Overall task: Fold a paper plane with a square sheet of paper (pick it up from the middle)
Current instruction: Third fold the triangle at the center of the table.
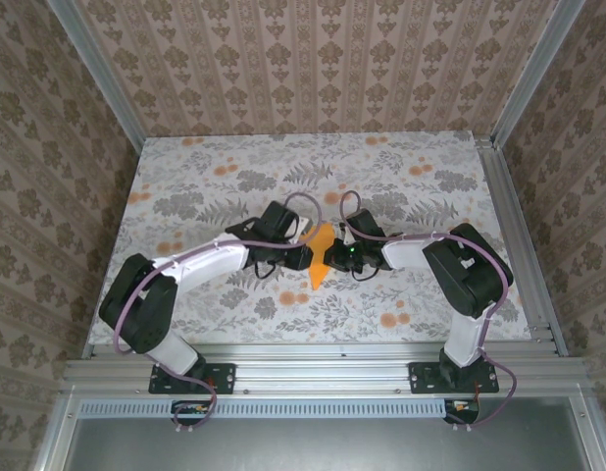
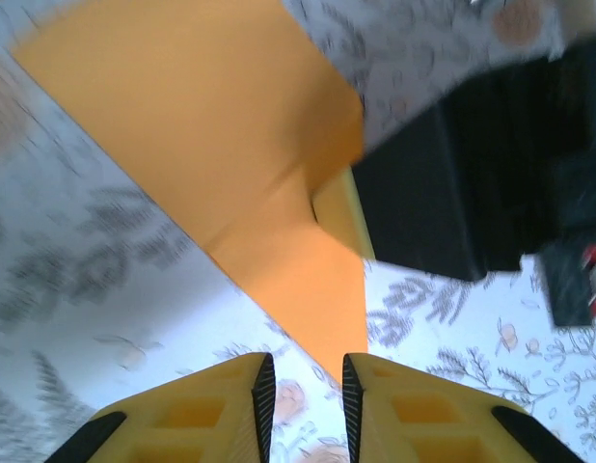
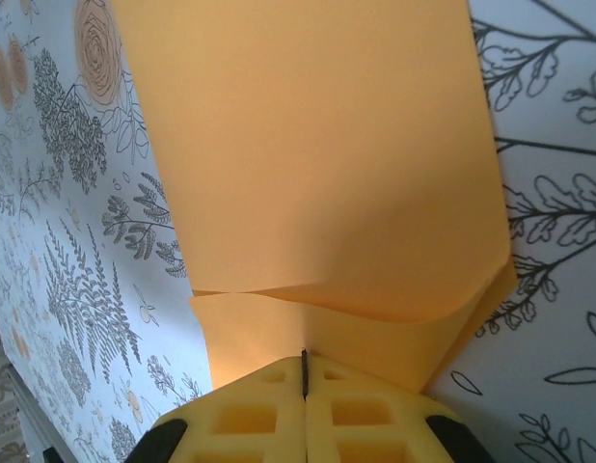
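— Square sheet of paper [image 1: 320,260] first: where do we find it?
— We start wide. We see the table [image 1: 234,167] with its grey and orange floral cover. The bright orange paper is near its middle, between the two arms.
— And the arms?
— The left arm [image 1: 200,263] and the right arm [image 1: 421,250] both bend inward, and their wrists meet at the paper from either side.
— How do we see the square sheet of paper [image 2: 230,145] from the left wrist?
— Folded, with a crease and a small flap, narrowing to a point near the yellow fingers [image 2: 221,410]. From the right wrist it [image 3: 327,145] shows a doubled layer at one corner.
— Whether it rests on the table or hangs above it, we cannot tell.
— Now the claws?
— The right gripper [image 1: 335,259] [image 3: 305,365] has its jaws pressed together, and the edge of the paper is pinched between them.
— The left gripper [image 1: 299,255] [image 2: 305,376] has its jaws slightly apart. We see the floral cover through the narrow gap, and the paper's point ends just ahead of it, ungripped.
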`<state>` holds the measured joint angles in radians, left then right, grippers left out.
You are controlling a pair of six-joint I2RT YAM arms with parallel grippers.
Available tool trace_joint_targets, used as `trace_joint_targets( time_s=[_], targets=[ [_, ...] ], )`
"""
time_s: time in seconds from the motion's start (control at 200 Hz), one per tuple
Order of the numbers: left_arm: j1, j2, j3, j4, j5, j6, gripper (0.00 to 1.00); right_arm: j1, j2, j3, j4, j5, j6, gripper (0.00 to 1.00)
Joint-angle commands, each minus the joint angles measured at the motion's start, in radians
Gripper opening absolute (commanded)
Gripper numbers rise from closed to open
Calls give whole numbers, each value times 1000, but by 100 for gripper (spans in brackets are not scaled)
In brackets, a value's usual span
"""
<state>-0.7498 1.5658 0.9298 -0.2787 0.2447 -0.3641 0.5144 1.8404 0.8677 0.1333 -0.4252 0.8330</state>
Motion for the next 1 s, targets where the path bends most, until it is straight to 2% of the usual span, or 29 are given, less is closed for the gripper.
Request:
trace_joint_targets(
  time_s=[0.0,0.125,0.315,0.615,0.86,0.995],
  targets=[
    [-30,0,-85,161,57,-93,27,-5,36,-40,-55,-17,-21,9],
    [-58,45,-137,296,93,-118,26,-6,33,-41,-59,-35,-22,9],
    [-75,56,-171,346,79,-107,24,-7,31,-32,-64,-53,-19,9],
    [-88,121,-185,420,153,-60,23,-7,23,-23,-84,-60,-21,9],
    [-88,170,-219,415,137,-53,22,-6,20,-13,-95,-48,-22,9],
    [-90,181,-232,393,136,-38,21,-6,8,3,-134,32,-31,10]
  ],
)
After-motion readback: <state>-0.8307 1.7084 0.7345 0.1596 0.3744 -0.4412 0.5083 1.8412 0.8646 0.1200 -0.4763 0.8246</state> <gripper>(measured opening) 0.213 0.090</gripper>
